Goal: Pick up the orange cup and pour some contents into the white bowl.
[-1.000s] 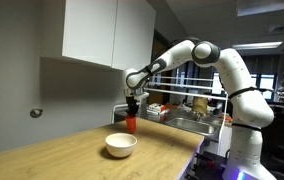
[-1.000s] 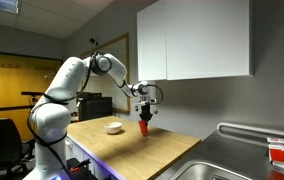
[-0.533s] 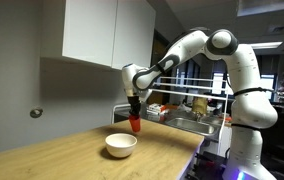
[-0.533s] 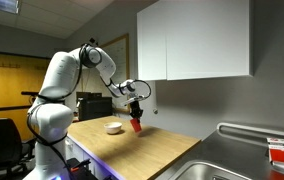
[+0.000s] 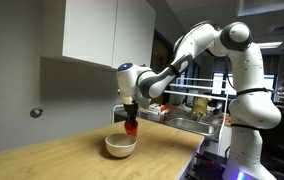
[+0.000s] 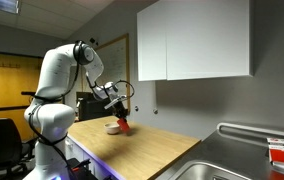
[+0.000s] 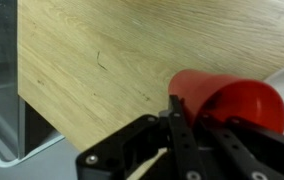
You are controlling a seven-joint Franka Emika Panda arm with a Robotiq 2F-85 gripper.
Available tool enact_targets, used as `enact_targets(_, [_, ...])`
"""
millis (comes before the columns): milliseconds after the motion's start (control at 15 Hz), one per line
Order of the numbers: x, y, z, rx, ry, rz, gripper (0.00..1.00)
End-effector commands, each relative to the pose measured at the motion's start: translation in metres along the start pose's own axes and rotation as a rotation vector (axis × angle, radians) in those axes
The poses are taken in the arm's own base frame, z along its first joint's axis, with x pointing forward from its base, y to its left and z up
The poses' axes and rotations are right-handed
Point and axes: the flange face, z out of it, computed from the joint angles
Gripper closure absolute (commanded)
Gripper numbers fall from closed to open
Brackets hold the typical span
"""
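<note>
Hand (image 5: 131, 119) clamped on orange cup (image 5: 131, 128) — tipped and nearing white bowl (image 5: 121, 147), likely so contents land inside, not on counter (image 5: 52, 155).

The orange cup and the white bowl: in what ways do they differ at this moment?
The orange cup is narrower than the white bowl. The cup is red-orange; the bowl is cream-white. The cup is held in the air by the gripper, tilted; the bowl sits flat on the counter. Both are plain and round.
</note>
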Motion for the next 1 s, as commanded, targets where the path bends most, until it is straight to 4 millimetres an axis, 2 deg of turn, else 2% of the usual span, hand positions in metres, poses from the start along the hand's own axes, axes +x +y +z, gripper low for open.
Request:
enact_targets(0, [-0.009, -0.043, -0.017, -0.141, 0.117, 0.004, 0.98])
enact_targets(333, [-0.019, -0.088, -0.020, -0.354, 0.284, 0.067, 0.98])
enact_targets(600, [-0.025, -0.112, -0.016, -0.519, 0.391, 0.135, 0.98])
enact_targets(933, [-0.043, -0.145, -0.014, -0.685, 0.468, 0.205, 0.98])
